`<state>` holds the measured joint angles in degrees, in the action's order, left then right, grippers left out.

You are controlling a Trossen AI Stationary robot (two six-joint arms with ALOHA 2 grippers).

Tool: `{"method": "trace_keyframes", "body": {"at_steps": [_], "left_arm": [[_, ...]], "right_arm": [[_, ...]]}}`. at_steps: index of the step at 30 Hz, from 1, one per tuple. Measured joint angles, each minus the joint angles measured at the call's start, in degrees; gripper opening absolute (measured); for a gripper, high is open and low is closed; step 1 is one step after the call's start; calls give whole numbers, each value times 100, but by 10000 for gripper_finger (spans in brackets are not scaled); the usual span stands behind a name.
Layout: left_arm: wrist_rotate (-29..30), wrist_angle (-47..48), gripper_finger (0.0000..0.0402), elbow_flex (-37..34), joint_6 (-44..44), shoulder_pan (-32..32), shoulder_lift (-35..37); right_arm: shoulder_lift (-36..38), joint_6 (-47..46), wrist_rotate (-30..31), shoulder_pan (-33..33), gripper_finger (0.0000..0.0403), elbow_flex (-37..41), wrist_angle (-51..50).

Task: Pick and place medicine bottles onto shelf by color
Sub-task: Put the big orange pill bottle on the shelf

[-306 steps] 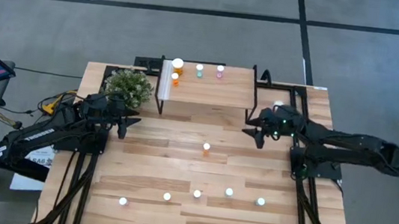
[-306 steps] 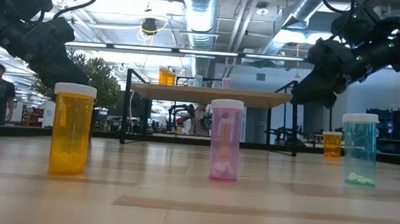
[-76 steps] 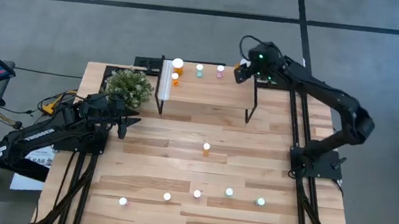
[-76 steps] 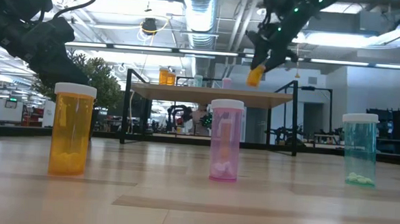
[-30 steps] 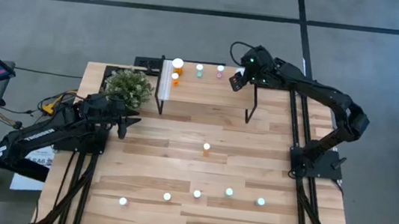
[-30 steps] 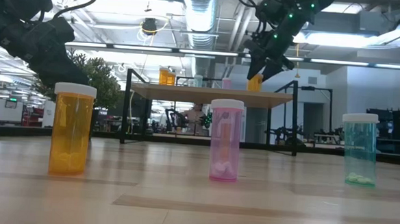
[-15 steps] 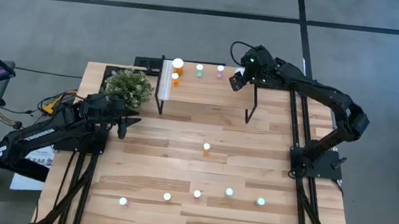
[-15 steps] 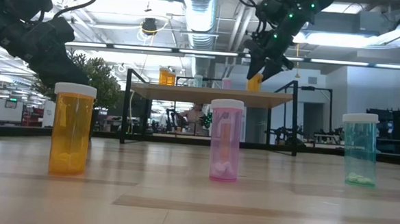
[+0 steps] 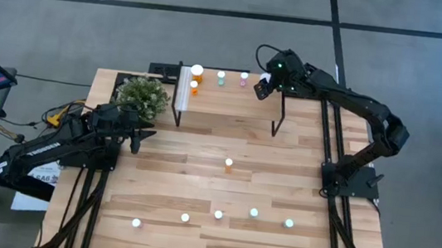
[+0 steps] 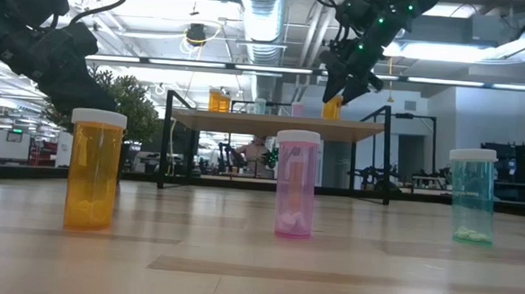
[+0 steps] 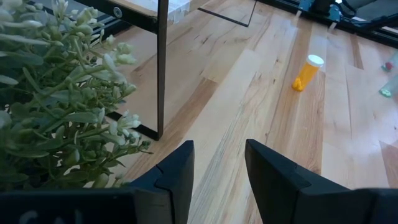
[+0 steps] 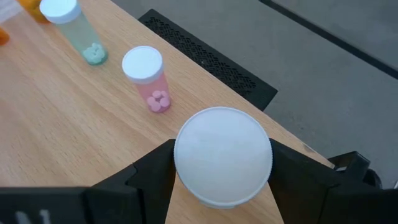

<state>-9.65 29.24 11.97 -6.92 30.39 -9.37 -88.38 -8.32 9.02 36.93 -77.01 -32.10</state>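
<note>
The shelf (image 9: 231,108) stands at the table's far middle. On its far edge stand orange bottles (image 9: 194,88), a green one (image 12: 78,34) and a pink one (image 12: 149,78). My right gripper (image 9: 263,87) hangs over the shelf's far right corner, shut on an orange, white-capped medicine bottle (image 10: 333,107). One orange bottle (image 9: 228,165) stands mid-table, and several more, among them a pink one (image 10: 296,185), stand along the near edge. My left gripper (image 11: 217,149) waits open at the table's left, touching nothing. My right gripper pinches the orange bottle between its two fingers (image 12: 158,165), which sit on opposite sides right at the white cap (image 12: 222,154). The fingers slant down from the table's right side. The bottle hangs cap up, its base (image 10: 333,115) just above the shelf top; whether it touches, I cannot tell.
A potted plant (image 9: 142,94) stands at the far left beside the shelf's black leg (image 11: 161,68), close to my left gripper. The middle of the table between the shelf and the near row of bottles is bare wood but for the one orange bottle.
</note>
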Motion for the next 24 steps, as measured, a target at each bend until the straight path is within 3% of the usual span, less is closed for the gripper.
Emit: {"method": "trace_keyframes", "body": {"at_steps": [24], "left_arm": [[0, 1, 130, 0, 0, 2, 0]], "right_arm": [[2, 607, 7, -140, 256, 4, -15]]}}
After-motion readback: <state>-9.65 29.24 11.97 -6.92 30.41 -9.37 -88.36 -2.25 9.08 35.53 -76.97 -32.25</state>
